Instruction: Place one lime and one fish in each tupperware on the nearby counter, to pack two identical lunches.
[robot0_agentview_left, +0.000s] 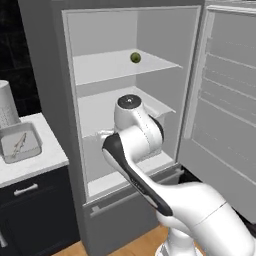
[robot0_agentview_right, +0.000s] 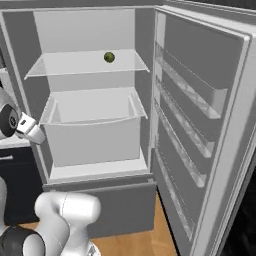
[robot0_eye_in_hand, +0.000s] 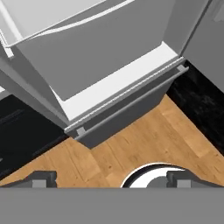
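Your gripper (robot0_eye_in_hand: 109, 178) hangs spread and empty, facing the floor. Lime (robot0_agentview_left: 135, 57) sits far back on the top fridge shelf (robot0_agentview_left: 100, 67); tupperware (robot0_agentview_left: 20, 144), probably holding fish, waits on the counter (robot0_agentview_left: 47, 157). Reaching in, you risk clipping the shelf edge.

Green lime (robot0_agentview_left: 135, 57); grey fridge (robot0_agentview_left: 60, 90); white counter (robot0_agentview_left: 47, 157); black cabinet (robot0_agentview_left: 40, 210); wood-brown floor (robot0_eye_in_hand: 144, 144).
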